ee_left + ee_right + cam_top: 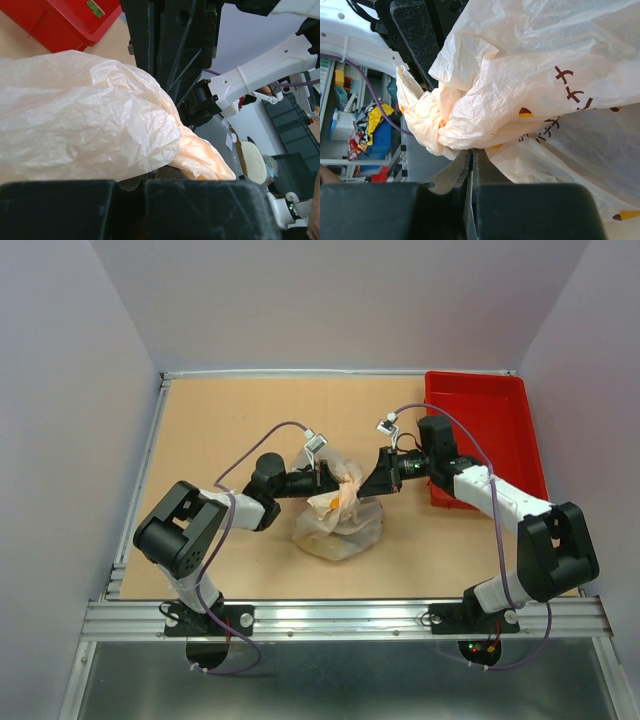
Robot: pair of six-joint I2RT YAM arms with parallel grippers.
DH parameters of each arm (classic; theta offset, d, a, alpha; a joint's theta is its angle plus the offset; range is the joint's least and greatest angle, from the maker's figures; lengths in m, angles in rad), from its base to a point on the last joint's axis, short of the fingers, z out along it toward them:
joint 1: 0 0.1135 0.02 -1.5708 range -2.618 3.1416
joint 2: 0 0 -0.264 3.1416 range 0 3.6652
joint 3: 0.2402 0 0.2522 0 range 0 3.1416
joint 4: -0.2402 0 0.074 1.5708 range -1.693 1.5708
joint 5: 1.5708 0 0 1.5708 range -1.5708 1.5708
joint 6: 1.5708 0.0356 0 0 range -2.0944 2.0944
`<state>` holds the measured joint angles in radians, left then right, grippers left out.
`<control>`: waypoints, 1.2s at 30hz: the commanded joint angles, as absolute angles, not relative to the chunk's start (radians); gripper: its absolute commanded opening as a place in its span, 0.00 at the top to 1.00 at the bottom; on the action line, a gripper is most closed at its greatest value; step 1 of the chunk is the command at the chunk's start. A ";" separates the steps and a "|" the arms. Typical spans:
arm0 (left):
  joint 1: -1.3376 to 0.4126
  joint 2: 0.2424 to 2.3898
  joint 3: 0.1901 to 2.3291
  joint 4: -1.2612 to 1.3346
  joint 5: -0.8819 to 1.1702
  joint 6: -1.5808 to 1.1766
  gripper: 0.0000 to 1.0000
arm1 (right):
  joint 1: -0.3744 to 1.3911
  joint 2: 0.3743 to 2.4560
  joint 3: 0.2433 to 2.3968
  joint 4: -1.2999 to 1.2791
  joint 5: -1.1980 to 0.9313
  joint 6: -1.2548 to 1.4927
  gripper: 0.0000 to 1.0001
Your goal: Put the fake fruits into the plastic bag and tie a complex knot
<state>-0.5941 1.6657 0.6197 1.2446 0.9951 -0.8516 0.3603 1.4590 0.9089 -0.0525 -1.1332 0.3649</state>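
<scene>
The plastic bag (340, 528) lies at mid table, whitish and crinkly, with dark and orange print in the right wrist view (555, 80). Its handles are gathered into a twisted bunch (349, 487) above the bag; I cannot tell whether it is tied. It also shows in the right wrist view (432, 117). My left gripper (322, 480) is shut on bag plastic from the left (150, 175). My right gripper (376, 480) is shut on a thin fold of bag plastic from the right (472, 156). Orange print shows on the bag wall; the fake fruits are mostly hidden.
A red rectangular tray (478, 430) stands at the back right, just behind my right arm; its corner shows in the left wrist view (60, 25) with a small green bit (94, 7) on it. Walls enclose the table on three sides.
</scene>
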 commanded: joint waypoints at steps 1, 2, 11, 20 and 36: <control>-0.620 1.638 0.652 1.433 1.043 -0.868 0.86 | 0.374 1.459 0.966 -0.008 -1.100 0.338 1.00; -0.609 1.620 0.643 1.390 1.034 -0.844 0.79 | 0.373 1.454 0.960 -0.008 -1.103 0.334 1.00; -0.447 1.310 0.672 0.559 0.950 -0.303 0.46 | 0.373 1.405 0.948 -0.040 -1.065 0.256 1.00; -0.273 1.210 1.007 -0.300 0.998 0.334 0.40 | 0.371 1.404 0.994 -0.135 -0.986 0.152 1.00; -0.598 1.357 1.345 -0.704 0.689 0.476 0.35 | 0.379 1.433 1.043 -0.204 -0.963 0.055 0.99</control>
